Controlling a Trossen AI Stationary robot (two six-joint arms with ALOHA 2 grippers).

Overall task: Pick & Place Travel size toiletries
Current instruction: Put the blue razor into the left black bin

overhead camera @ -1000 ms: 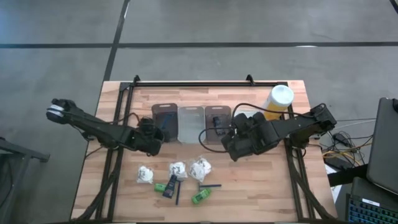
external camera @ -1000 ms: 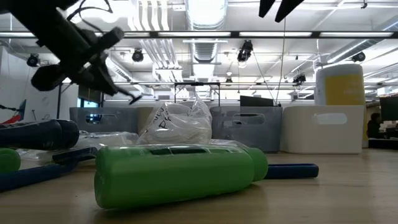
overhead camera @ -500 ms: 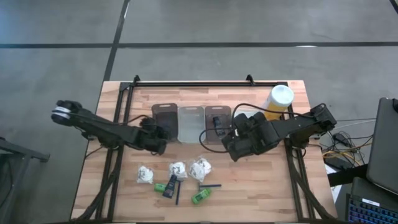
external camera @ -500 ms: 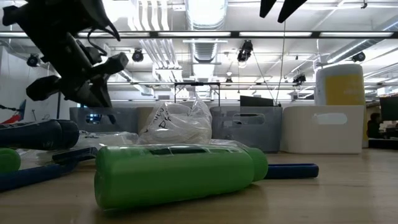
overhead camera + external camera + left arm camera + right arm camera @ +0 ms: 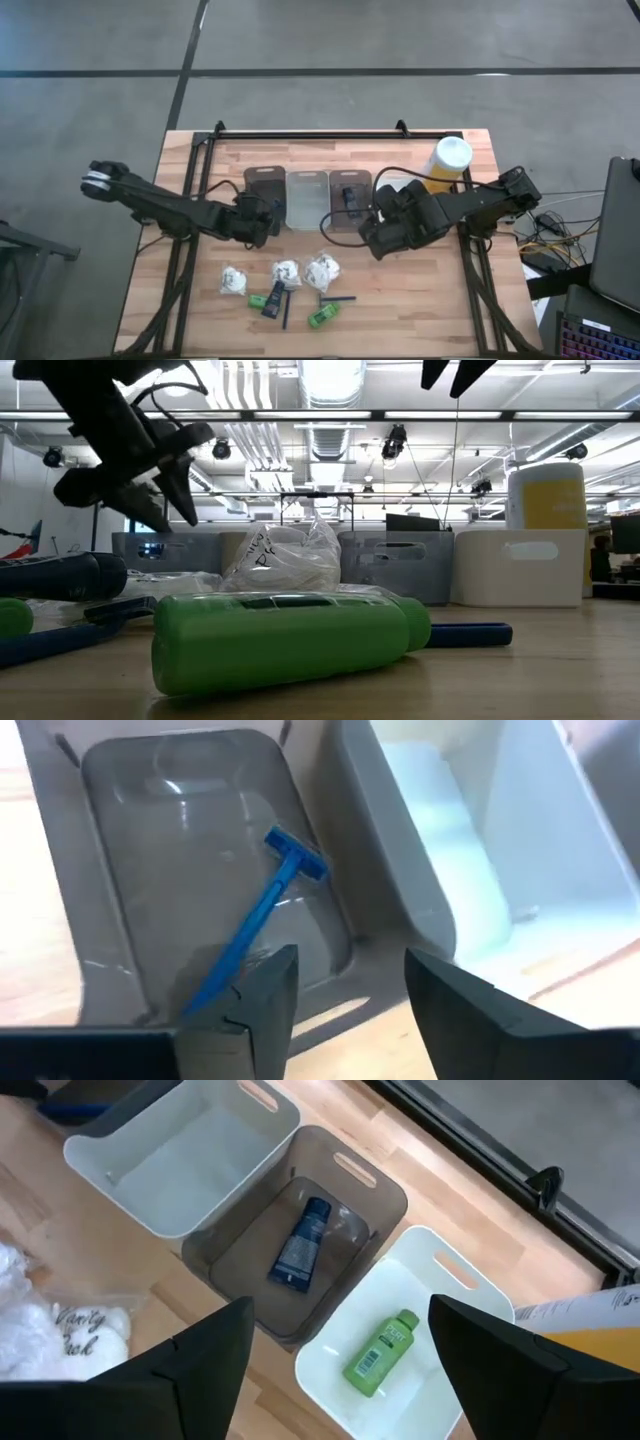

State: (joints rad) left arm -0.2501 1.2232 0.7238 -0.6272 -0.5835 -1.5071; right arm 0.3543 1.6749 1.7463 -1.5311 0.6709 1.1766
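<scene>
Blue plastic, the thin razor [image 5: 262, 910] lies in the dark grey tray [image 5: 110, 910] below the left pincer [image 5: 345, 990], spread and empty, which is best lifted clear before the white crinkly bundles [image 5: 285, 270] on the wooden surface [image 5: 420, 300] are approached, while the right pincer [image 5: 330, 1350] waits spread above the trays.

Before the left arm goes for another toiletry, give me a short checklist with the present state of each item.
1. Left gripper empty and open: ok; nothing sits between its fingers.
2. Blue razor lying inside the grey tray: ok, it rests on the tray floor.
3. Left gripper clear of the tray rim: cannot tell; the fingers hang just above it.
4. Right gripper out of the way: ok; it is open and empty above the trays that hold the dark tube and the green bottle.
5. Items left to pick: ok; wrapped bundles, green bottles and razors lie near the table's front.
</scene>
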